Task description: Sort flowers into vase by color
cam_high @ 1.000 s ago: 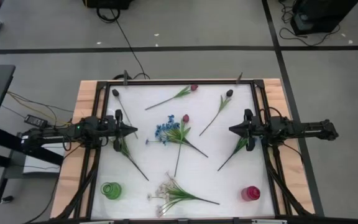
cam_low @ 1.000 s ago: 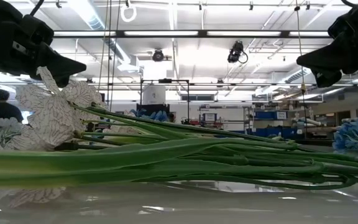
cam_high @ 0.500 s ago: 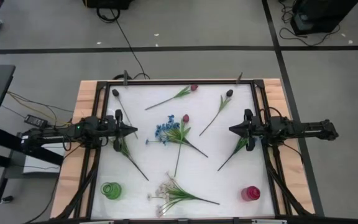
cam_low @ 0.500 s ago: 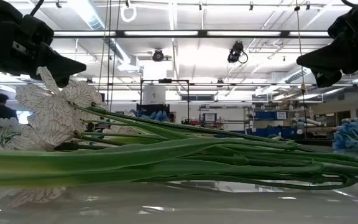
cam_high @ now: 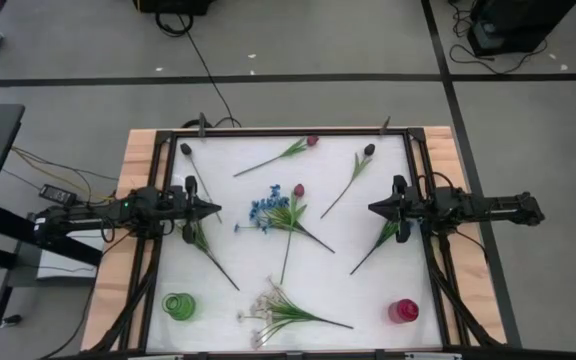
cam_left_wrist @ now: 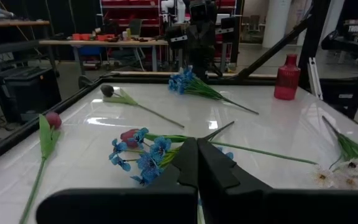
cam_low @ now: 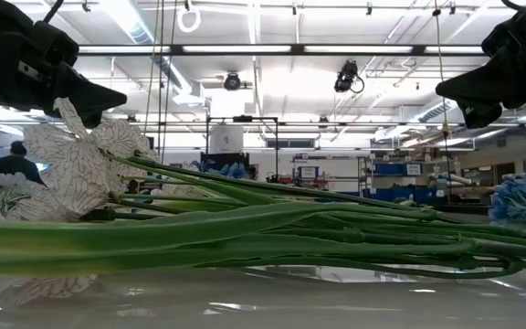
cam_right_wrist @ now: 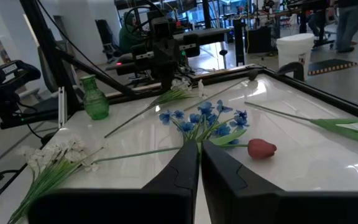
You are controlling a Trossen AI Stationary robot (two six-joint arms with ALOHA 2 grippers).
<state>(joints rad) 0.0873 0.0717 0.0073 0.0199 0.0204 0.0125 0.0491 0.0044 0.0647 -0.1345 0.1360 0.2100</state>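
White glossy table (cam_high: 368,290), black-framed, wood-edged; grey floor with cables around. Flowers (cam_high: 286,210) scattered flat mid-table; green vase (cam_high: 179,305) and red vase (cam_high: 403,311) at near corners. Left tool (cam_high: 215,209) and right tool (cam_high: 372,208): fingers together, empty, hovering opposite.

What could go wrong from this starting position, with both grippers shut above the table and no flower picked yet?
The blue flower and a red tulip lie with crossed stems mid-table, so grasping one may drag the other. The green vase and red vase stand near the front corners; a sweeping stem could tip one. The left gripper and right gripper face each other and might clash at the centre.
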